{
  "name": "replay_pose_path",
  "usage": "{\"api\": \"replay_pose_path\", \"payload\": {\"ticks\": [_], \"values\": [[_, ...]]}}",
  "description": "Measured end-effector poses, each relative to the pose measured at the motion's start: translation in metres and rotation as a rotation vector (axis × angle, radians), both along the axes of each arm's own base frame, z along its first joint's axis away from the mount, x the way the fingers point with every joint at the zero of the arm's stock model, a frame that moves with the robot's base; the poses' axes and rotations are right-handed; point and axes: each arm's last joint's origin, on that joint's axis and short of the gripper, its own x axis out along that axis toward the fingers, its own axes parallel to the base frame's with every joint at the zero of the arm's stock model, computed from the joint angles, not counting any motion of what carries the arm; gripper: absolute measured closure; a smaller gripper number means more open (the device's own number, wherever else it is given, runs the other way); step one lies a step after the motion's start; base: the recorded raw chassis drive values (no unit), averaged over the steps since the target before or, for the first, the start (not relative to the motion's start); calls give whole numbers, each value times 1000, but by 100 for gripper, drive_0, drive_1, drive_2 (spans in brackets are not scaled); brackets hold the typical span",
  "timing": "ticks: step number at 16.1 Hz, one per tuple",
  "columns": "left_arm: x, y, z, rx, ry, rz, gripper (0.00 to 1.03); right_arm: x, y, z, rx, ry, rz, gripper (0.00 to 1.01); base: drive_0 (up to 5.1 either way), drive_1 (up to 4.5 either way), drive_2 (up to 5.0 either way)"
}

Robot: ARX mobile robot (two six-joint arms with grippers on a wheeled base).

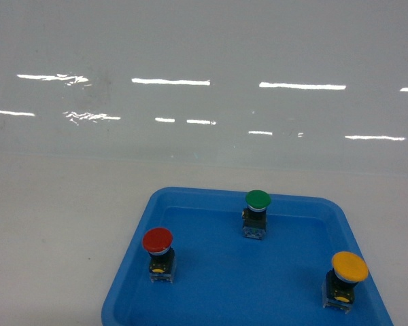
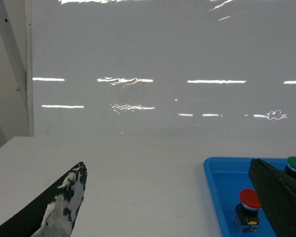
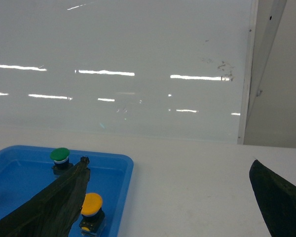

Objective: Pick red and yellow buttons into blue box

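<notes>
On shallow blue tray (image 1: pixel 132 285), red button (image 1: pixel 158 252), yellow button (image 1: pixel 347 278), green button (image 1: pixel 257 212), both jaws wide, empty.

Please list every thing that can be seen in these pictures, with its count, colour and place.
red button: 1, red cap, left part of the tray
yellow button: 1, yellow cap, right part of the tray
green button: 1, green cap, far middle of the tray
tray: 1, blue, shallow, on the table
table: 1, white
wall panel: 1, glossy white, behind the table
left hand: 1, dark fingers, apart, holding nothing
right hand: 1, dark fingers, apart, holding nothing
</notes>
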Motion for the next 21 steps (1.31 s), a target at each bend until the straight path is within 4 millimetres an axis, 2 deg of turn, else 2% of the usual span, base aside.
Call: {"api": "replay_pose_path", "payload": {"ticks": [12,15,18,19,20,21], "values": [[0,-1,0,0,0,-18,5,0,1,0,-22,-8,12,3,0,0,0],[6,-3,3,4,-19,-53,5,8,5,1,-38,6,52,3,0,0,0],[25,-5,1,7,25,-95,5,26,15,-3,-42,57,102,3,0,0,0],[45,-10,7,5,77,-143,5,44,23,-4,-53,123,143,3,0,0,0],[73,-19,23,0,81,-181,5,68,31,5,-62,144,169,3,0,0,0],[90,-25,25,3,115,-194,5,86,37,8,-73,173,189,3,0,0,0]]}}
